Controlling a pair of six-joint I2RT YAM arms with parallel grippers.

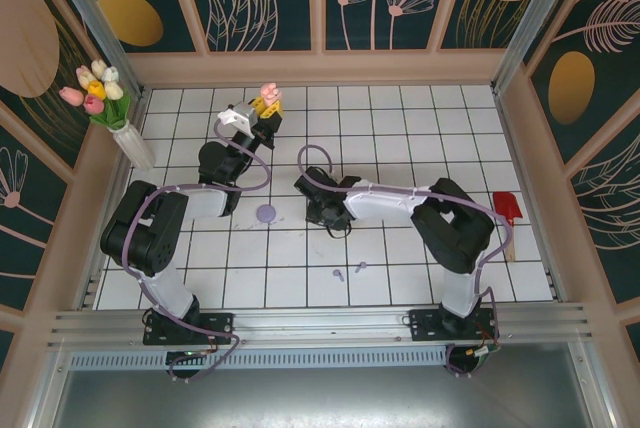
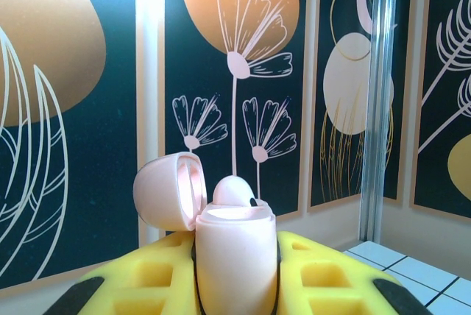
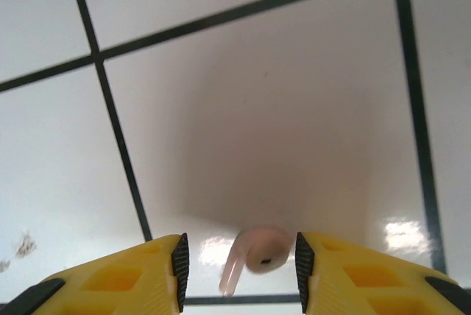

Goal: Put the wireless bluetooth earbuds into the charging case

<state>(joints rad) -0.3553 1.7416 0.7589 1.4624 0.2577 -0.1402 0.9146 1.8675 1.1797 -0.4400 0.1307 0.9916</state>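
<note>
Earbud [image 3: 259, 250], pink, lies between right jaws, open tile [image 3: 243, 109] all around.

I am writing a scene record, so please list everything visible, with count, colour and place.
pink charging case: one, pink, lid open, in left pincer
pink earbud: one, pink, on table, between right pincer jaws
lilac earbuds: two, lilac, on table, near edge
lilac case: one, lilac, table middle
vase of tulips: one, white, far left
red tool: one, red, right edge
left pincer: one, yellow, shut on pink charging case
right pincer: one, yellow, open
</note>
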